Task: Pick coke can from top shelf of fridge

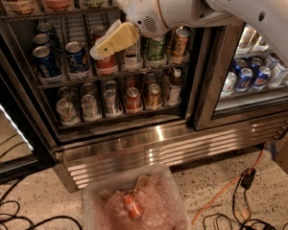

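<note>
My gripper (100, 49) hangs at the fridge (134, 145), its tip overlapping the top of the coke can (107, 65), which stands on the shelf (77, 82) right of two Pepsi cans (78, 59). It is open.

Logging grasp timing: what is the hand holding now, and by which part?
Nothing, by no part: the hand is in front of the upper part of the coke can, but no grip shows.

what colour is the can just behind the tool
The can is red, in the camera view; the tool hovers just in front of it.
</note>
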Robot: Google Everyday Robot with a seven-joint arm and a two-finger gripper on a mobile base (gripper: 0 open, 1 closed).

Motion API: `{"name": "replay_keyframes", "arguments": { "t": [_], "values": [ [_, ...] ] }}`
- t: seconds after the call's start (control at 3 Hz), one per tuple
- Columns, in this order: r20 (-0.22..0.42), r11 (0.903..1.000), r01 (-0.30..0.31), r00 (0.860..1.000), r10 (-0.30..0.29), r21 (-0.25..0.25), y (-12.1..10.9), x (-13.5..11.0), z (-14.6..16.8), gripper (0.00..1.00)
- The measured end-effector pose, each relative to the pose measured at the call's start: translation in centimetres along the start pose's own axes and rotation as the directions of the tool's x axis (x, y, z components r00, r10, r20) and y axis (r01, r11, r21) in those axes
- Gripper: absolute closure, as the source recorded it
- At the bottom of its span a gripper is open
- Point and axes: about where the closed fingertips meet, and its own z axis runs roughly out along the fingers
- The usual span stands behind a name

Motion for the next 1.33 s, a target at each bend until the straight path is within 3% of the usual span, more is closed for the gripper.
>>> {"name": "replay_keyframes", "arguments": {
  "t": [0.67,1.33],
  "values": [
    [0.070,0.9947,0.037,0.997,-0.030,-0.096,0.9,-1.7,4.0,0.00],
    [0.154,0.9822,0.093,0.986,-0.067,-0.164,1.7,-4.2,7.7,0.00]
  ]
}}
